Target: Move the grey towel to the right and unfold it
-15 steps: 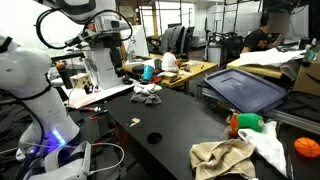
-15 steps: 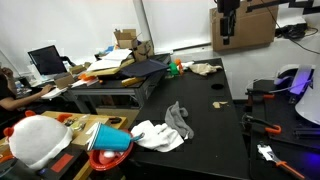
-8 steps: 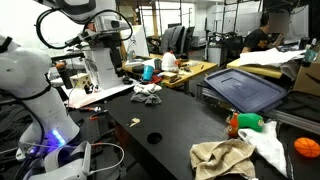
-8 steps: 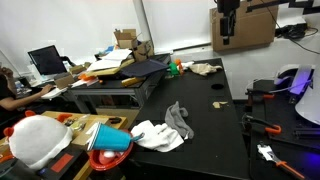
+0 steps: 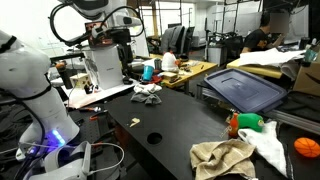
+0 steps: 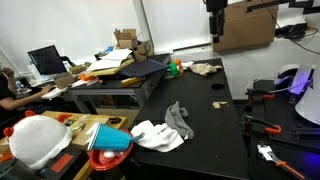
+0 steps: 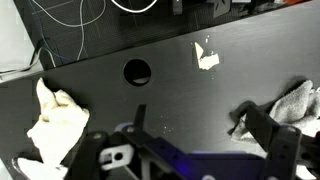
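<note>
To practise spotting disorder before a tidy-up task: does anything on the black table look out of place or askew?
The grey towel lies crumpled beside a bunched white cloth at one end of the table. A pale scrap sits near the round hole.

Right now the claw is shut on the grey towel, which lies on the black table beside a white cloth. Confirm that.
Not right. The claw is open and holds nothing, well above the table, as the wrist view shows. The rest stands: the grey towel lies on the black table beside a white cloth.
</note>
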{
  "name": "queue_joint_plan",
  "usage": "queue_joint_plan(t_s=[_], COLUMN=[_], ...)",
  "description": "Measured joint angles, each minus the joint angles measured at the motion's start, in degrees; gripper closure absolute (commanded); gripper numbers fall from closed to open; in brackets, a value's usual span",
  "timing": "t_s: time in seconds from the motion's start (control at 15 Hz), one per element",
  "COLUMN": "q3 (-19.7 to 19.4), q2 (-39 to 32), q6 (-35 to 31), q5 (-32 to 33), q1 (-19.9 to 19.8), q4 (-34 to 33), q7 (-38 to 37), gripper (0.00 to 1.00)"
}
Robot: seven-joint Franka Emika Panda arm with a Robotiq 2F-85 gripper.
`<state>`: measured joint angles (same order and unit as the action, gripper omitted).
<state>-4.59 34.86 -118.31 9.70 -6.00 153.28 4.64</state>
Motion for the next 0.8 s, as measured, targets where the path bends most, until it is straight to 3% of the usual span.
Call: queue_joint_plan(t_s=[0.4, 0.8], q3=[-1.39, 0.38], q2=[-20.00, -40.75], q6=[-0.38, -0.05], q5=[-4.64, -10.27], q1=[3.40, 4.30], q4=[-15.12, -33.65], q7=[7.01, 10.13], gripper=[0.00, 0.00])
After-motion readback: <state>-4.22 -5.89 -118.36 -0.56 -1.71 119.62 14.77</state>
